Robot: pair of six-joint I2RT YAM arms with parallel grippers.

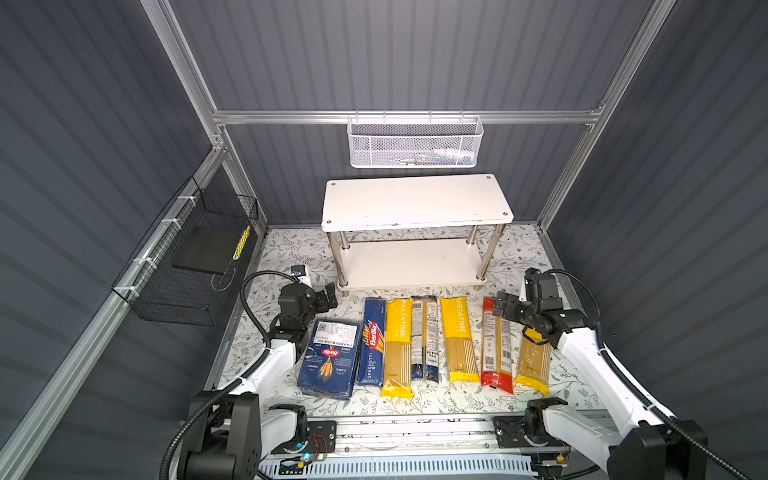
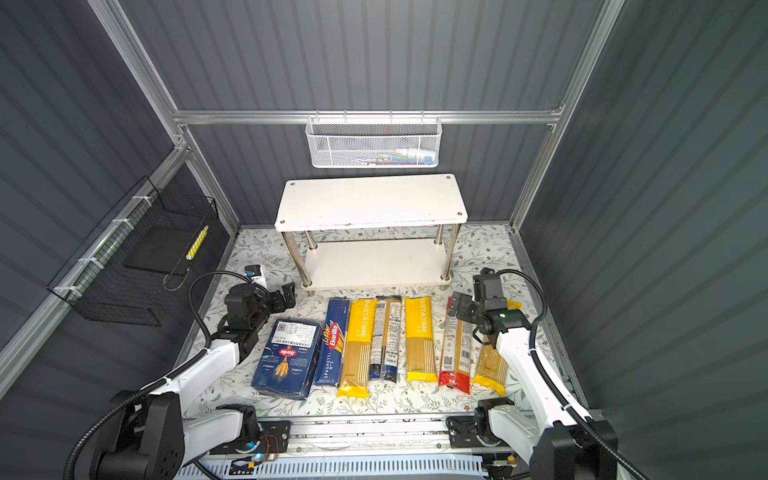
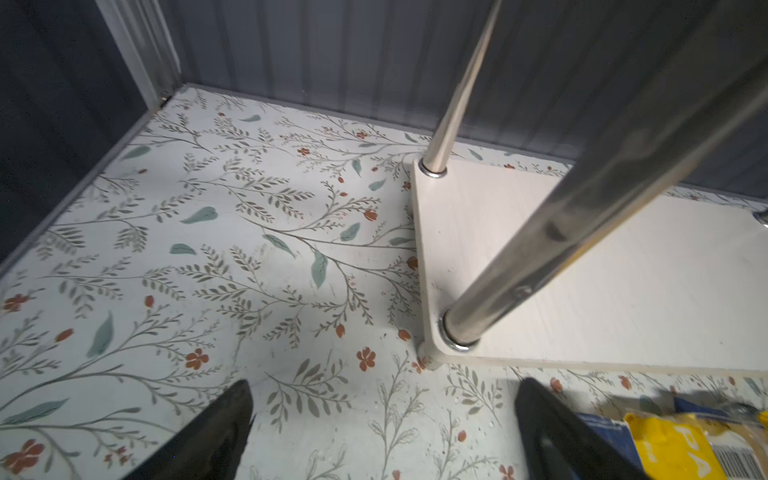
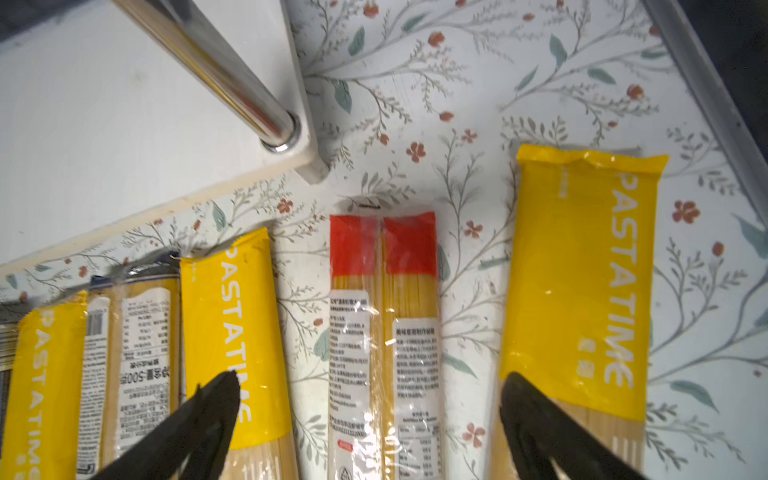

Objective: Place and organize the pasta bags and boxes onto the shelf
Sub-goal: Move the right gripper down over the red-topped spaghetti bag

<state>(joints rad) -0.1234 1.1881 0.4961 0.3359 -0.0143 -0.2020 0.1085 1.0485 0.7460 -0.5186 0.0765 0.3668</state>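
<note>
**Fig.** Layout before stocking. The shelf stands at the rear of the tabletop, both boards bare. All seven packs lie flat in one row just in front of it, long axes toward it, prob. so each can go in lengthwise. L→R: wide box, narrow box, then the bags: three yellow bags, with the navy-ended bag and the red-ended bag between them.

R tool hangs over the red-ended bag, jaws spread wide & empty. They frame its slim width, apparently aligned for a cross-wise pinch.

L tool, likewise spread & empty, faces the shelf's near-left post, clear of the boxes.

Est. progress: nil.
</note>
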